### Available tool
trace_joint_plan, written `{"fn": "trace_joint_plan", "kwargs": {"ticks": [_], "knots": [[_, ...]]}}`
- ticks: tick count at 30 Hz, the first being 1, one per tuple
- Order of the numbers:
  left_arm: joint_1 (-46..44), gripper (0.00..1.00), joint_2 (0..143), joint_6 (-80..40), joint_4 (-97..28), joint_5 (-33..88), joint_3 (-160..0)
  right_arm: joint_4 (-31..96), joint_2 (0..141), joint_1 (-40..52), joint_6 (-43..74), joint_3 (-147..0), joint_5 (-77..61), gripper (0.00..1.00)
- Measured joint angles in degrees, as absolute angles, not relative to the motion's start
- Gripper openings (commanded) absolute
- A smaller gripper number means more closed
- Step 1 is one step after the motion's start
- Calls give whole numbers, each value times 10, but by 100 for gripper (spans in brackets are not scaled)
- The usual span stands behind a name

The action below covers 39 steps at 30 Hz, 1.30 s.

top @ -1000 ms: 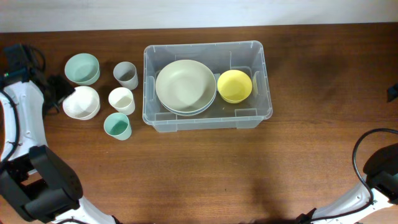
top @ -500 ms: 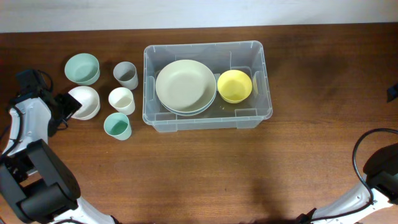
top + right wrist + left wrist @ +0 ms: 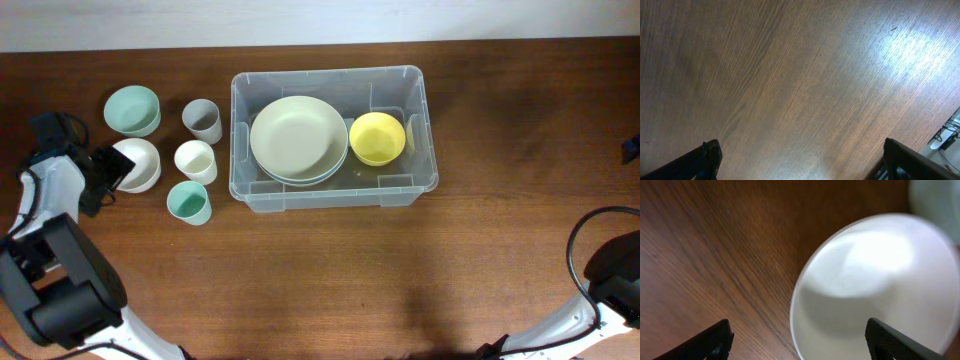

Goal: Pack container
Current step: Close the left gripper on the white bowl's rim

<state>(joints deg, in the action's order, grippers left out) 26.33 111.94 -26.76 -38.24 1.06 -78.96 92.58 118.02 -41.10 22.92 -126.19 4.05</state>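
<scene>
Hovering at white bowl [image 3: 137,165] near left edge of counter [image 3: 400,280]: left gripper [image 3: 106,170] jaws wide, empty; right gripper [image 3: 800,161] likewise. Risk: off-centre closure skids bowl into teal cup [image 3: 188,203].

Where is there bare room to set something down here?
The brown wooden table is bare right of the clear plastic container and along its near side. Crowded: cups and bowls fill the table left of it; the pale green plate and yellow bowl nearly fill it.

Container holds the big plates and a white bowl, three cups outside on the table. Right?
No: in the overhead view the bowl in the container beside the plates is yellow, not white. The three cups do stand outside on the table.
</scene>
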Motion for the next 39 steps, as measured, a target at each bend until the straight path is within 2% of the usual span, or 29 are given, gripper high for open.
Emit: {"fn": "trace_joint_plan", "kwargs": {"ticks": [5,9,10,14,17,21,31,39], "knots": [[263,87,1143,-277,-383,14,-789,926,1180,-411,229,-1262,41,99],[263,79,1144,-282,-380,16,-789,926,1180,-411,229,-1262,41,99],[263,74,1144,-283,-381,16,-789,926,1180,-411,229,-1262,41,99],[263,44,1144,-287,-381,16,-789,926,1180,-411,229,-1262,41,99],[263,16,1144,-286,-380,16,-789,926,1180,-411,229,-1262,41,99],[263,1,1144,-287,-380,17,-789,926,1180,-411,229,-1262,41,99],[266,1,1144,-287,-389,19,-792,926,1180,-411,229,-1262,41,100],[306,1,1131,-286,-480,-10,-851,926,1180,-411,229,-1262,41,99]]}}
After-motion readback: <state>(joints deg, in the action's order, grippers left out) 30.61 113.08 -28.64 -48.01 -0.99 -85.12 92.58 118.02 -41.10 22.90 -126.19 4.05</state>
